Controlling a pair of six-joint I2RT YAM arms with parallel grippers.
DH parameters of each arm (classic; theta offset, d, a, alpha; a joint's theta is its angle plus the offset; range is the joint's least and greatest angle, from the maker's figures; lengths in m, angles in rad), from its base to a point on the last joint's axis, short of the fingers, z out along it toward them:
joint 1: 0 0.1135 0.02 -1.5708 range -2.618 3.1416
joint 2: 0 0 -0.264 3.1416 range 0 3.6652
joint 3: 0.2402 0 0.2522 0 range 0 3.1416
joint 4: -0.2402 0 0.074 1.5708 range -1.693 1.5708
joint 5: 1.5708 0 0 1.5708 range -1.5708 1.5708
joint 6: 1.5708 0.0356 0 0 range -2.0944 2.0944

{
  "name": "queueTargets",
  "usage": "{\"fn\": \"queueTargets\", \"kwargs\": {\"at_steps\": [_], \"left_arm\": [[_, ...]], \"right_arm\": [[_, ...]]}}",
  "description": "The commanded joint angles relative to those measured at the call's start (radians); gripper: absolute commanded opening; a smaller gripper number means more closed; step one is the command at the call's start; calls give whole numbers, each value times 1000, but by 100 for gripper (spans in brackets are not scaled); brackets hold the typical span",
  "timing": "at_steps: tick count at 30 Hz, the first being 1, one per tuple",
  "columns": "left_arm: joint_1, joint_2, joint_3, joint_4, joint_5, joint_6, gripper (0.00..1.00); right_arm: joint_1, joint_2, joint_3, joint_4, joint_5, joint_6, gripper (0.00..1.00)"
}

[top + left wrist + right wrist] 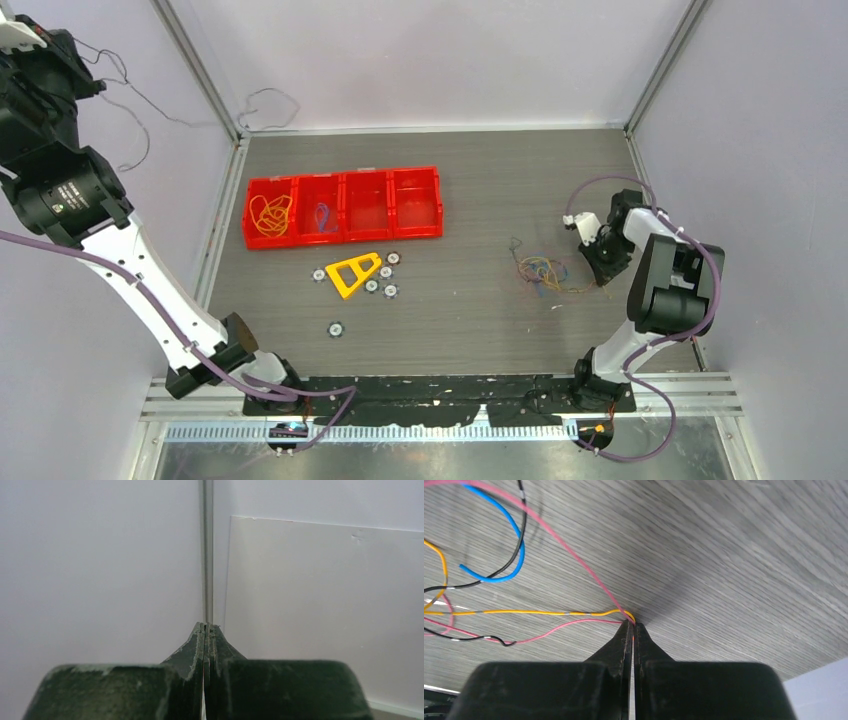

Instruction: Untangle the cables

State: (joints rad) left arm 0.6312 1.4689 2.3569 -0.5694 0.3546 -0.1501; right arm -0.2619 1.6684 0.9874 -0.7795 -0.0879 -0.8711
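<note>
Right gripper (633, 626) pinches pink and yellow wires (534, 612) from the tangle (540, 270) beside it; release seems next. Left gripper (206, 626) pressed together, holding thin wires.

The cables (524, 612) run off the right wrist view's left edge, so their tangle is cut off. From above, the left arm (60, 190) leaves the top-left corner, and the round pieces (371, 286) near the middle of the worktop (470, 330) are too small to identify.

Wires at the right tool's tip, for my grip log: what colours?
Orange-yellow and pink wires at right tool; right wrist view.
</note>
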Motion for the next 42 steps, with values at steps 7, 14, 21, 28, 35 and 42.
{"fn": "queueTargets", "kwargs": {"at_steps": [7, 14, 21, 28, 35, 42], "left_arm": [[-18, -153, -279, 218, 323, -105, 0], [-51, -207, -311, 288, 281, -140, 0], [-70, -195, -337, 410, 421, -307, 0], [-202, -210, -403, 445, 402, -297, 0], [-340, -204, -446, 460, 359, -286, 0], [-382, -175, -434, 470, 317, -286, 0]], "right_arm": [[-32, 7, 65, -76, -60, -17, 5], [-11, -8, 89, -119, -111, -1, 5], [-5, -31, 104, -179, -173, -9, 6], [-1, -30, 128, -221, -220, -6, 13], [4, -24, 146, -245, -252, 1, 36], [8, -42, 155, -275, -300, 6, 72]]}}
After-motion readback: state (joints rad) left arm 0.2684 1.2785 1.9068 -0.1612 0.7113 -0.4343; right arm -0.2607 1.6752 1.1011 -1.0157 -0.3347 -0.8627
